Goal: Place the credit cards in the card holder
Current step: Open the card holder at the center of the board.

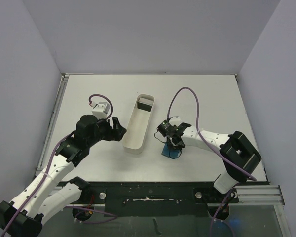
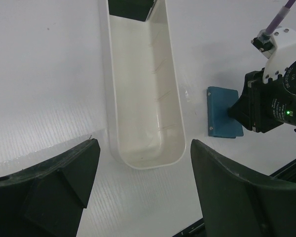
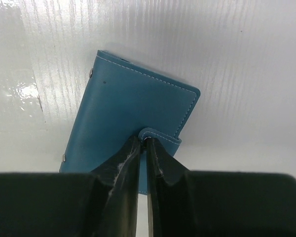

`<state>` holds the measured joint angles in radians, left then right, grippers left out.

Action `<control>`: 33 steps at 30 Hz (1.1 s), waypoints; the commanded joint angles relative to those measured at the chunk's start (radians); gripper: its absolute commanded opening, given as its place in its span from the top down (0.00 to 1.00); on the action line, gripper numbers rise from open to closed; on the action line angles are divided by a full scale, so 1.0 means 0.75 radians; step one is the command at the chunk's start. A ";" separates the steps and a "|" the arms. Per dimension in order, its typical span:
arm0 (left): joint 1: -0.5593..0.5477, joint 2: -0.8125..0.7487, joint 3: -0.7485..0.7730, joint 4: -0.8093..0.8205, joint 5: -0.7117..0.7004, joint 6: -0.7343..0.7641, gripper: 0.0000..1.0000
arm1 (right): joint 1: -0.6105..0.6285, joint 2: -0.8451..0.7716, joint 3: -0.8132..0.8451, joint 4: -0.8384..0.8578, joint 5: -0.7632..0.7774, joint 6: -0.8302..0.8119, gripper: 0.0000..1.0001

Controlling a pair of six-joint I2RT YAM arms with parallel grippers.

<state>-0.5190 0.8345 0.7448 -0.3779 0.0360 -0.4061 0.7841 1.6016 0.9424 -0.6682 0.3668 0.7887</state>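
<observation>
The card holder [image 3: 128, 108] lies closed on the table [image 1: 89, 89], its snap tab [image 3: 163, 136] pinched between the nearly shut jaws of the right gripper [image 3: 144, 140]. The tab is best peeled upward gently, so the holder is not dragged. Beside it, the white tray [image 2: 175, 98] has the wide-open left gripper [image 2: 143, 145] hovering at its left side, well above the table. What are judged to be the credit cards [image 2: 130, 7] are seen at its far end.

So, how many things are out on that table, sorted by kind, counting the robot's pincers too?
Pincers: 2, the left pincer and the right pincer
Trays: 1, the white tray
Wallets: 1, the teal card holder
Card stacks: 1, the dark card stack at the tray's far end; single cards uncountable
Total: 5
</observation>
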 commanded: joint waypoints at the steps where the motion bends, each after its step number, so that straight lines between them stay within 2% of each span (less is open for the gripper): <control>1: -0.003 0.010 0.031 0.073 0.050 -0.005 0.27 | 0.009 -0.012 -0.056 0.087 0.020 -0.008 0.97; 3: -0.005 0.026 0.037 0.069 0.056 -0.013 0.28 | 0.021 -0.041 -0.056 0.106 0.025 -0.030 1.00; 11: -0.029 0.076 0.065 0.061 0.067 -0.064 0.33 | 0.038 -0.197 -0.097 0.151 0.066 -0.072 1.00; 20: -0.082 0.172 0.138 0.088 0.120 -0.166 0.39 | 0.058 -0.493 -0.229 0.321 0.076 -0.135 1.00; 24: -0.113 0.209 0.130 0.196 0.207 -0.286 0.39 | 0.064 -0.615 -0.280 0.412 0.025 -0.175 1.00; 33: -0.161 0.309 0.006 0.597 0.419 -0.539 0.38 | 0.078 -0.855 -0.309 0.622 -0.145 -0.213 1.00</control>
<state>-0.6292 1.0424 0.7715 -0.1383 0.2535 -0.7071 0.8307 1.0187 0.6949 -0.3523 0.3149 0.6498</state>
